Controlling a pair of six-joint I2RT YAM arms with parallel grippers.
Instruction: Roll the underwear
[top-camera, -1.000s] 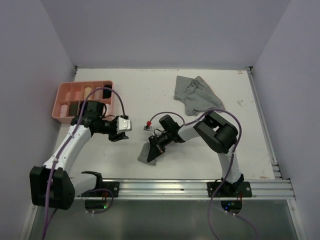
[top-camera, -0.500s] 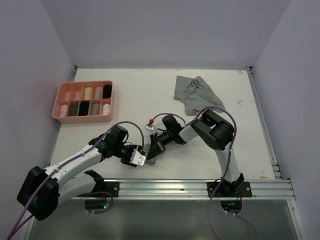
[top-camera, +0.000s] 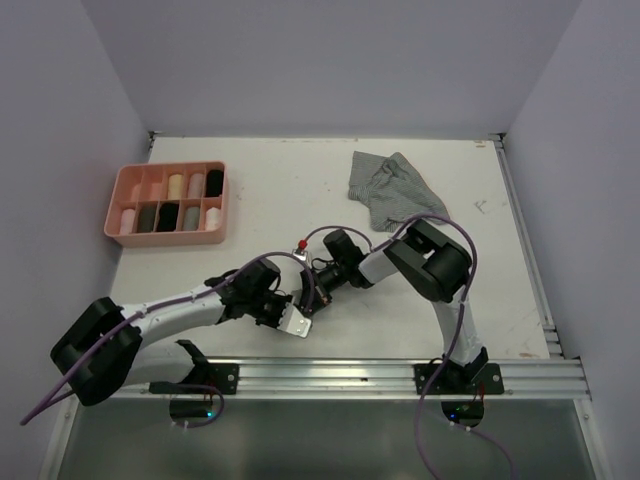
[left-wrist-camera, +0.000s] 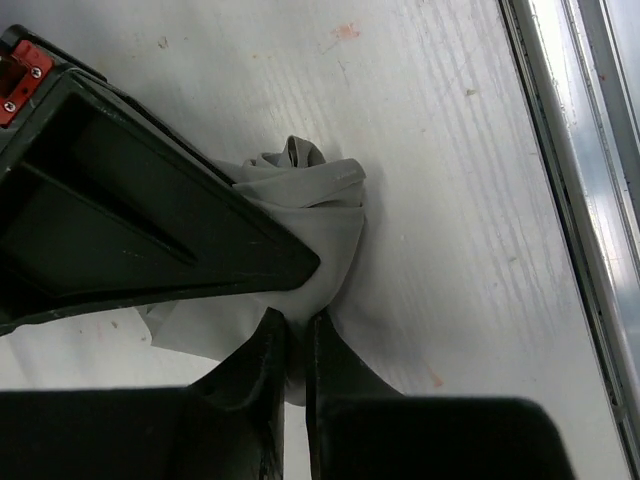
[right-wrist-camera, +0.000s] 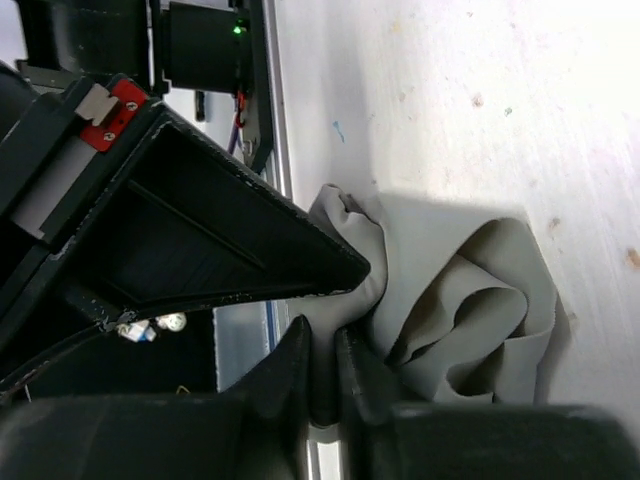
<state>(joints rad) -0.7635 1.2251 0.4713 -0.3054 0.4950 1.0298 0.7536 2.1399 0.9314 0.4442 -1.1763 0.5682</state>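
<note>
Left fingers and right fingers pinch the grey underwear, meeting low, tip-to-tip.

Three views set around a pale grey crumpled fabric garment: one high and fixed, two close on the wrists.
The top camera looks down from well above the garment and to its near side, taking in the whole white wooden table. The left wrist camera hangs just over the garment, facing down at it. The right wrist camera is as near, looking from the garment's opposite side. Both wrist views share the garment and the bare tabletop touching it.
</note>
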